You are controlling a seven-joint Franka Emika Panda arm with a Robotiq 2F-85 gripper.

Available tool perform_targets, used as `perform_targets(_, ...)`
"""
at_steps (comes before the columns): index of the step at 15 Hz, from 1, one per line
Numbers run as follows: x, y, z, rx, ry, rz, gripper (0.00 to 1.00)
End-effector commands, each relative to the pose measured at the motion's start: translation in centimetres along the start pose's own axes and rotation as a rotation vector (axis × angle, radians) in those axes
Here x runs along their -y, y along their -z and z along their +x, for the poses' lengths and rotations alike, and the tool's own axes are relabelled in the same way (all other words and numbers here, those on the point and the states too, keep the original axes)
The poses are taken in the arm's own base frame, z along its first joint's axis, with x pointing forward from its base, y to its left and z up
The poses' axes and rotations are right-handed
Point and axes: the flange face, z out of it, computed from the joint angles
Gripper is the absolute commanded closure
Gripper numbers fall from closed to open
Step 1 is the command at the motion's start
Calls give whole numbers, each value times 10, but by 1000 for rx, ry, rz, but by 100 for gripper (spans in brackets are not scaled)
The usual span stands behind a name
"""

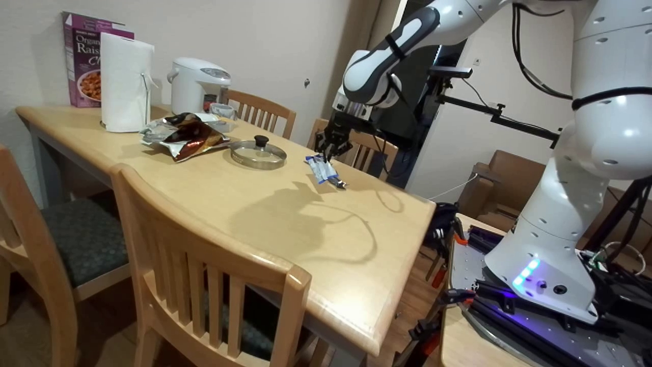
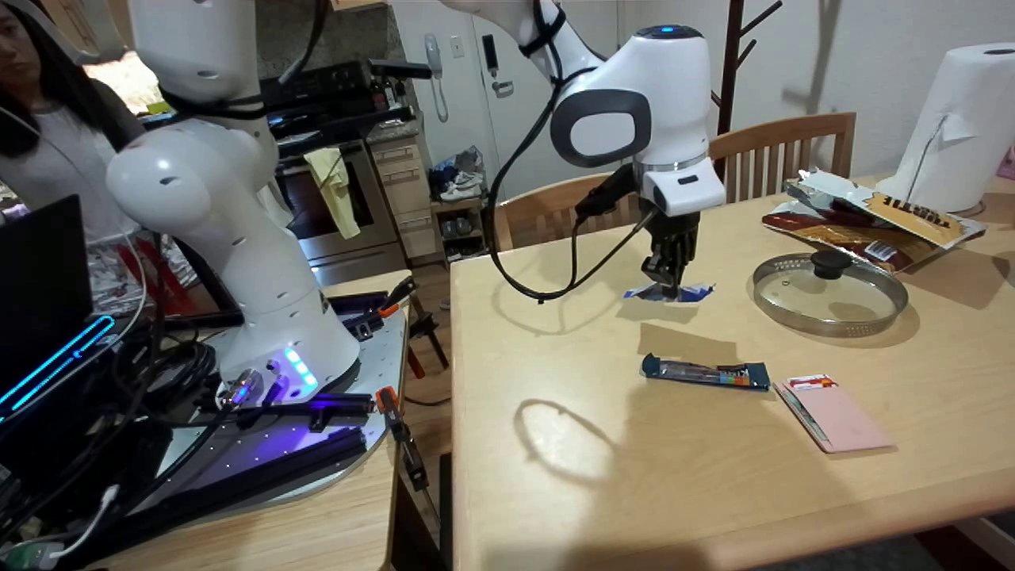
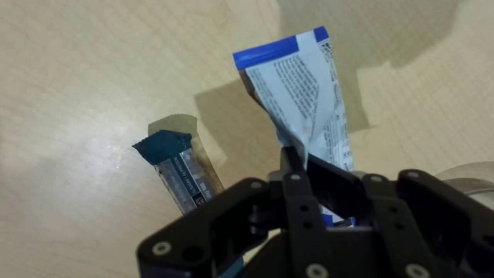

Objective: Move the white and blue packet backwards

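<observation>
One crease of the white and blue packet (image 3: 305, 88) is pinched in your tool (image 3: 303, 162), jaws drawn narrow on it. The shadow (image 3: 227, 119) falls apart from it, so you look to be holding it clear of the surface (image 2: 515, 507). That makes this the carry, by my reading. Go low and level, easy on the wrist: that long flap reaching out from the tool could swing. Mind the teal-ended bar (image 3: 181, 173), below and beside the tool, and the glass lid (image 2: 829, 301) past the tool, away from the arm's base (image 2: 289, 349). Which way counts as backwards, these views don't settle; pick your line, touch down softly, then part the jaws evenly so nothing clings. And look at it: flat, thin, white with rows of fine print, blue band along the free end, puckered where you grip.
</observation>
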Motion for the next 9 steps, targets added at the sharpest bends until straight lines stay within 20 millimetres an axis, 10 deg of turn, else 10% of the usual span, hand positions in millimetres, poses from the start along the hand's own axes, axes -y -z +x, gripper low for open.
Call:
perform_targets(1, -9, -3, 4, 4, 21, 11, 99)
perform_targets(9, -4, -8, 29, 7, 124, -4, 99)
